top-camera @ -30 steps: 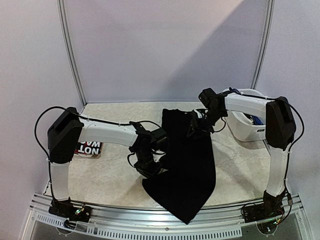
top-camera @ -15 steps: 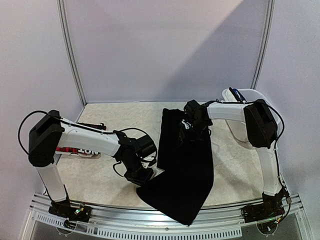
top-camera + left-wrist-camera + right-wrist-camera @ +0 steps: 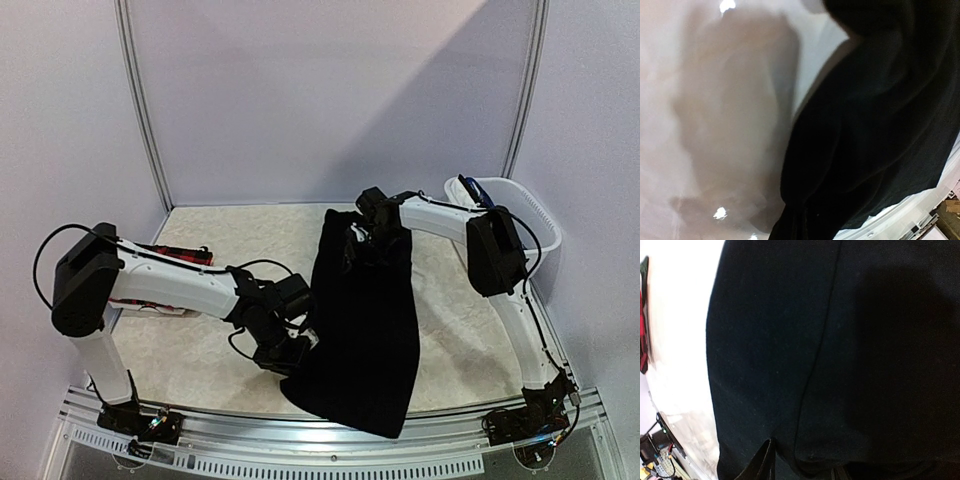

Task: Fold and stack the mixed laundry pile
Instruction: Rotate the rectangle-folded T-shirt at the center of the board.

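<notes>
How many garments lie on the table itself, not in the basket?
2. A black garment in the middle, hanging over the near edge; a red-black garment at the left, mostly hidden under the left arm. The basket may hold more.

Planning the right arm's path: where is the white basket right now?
In the top view, the white basket sits at the far right edge of the table, just behind the right arm and right of the black garment.

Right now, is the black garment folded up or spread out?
Spread out: the black garment lies as one long strip across the table, reaching its near edge, with no compact fold.
</notes>
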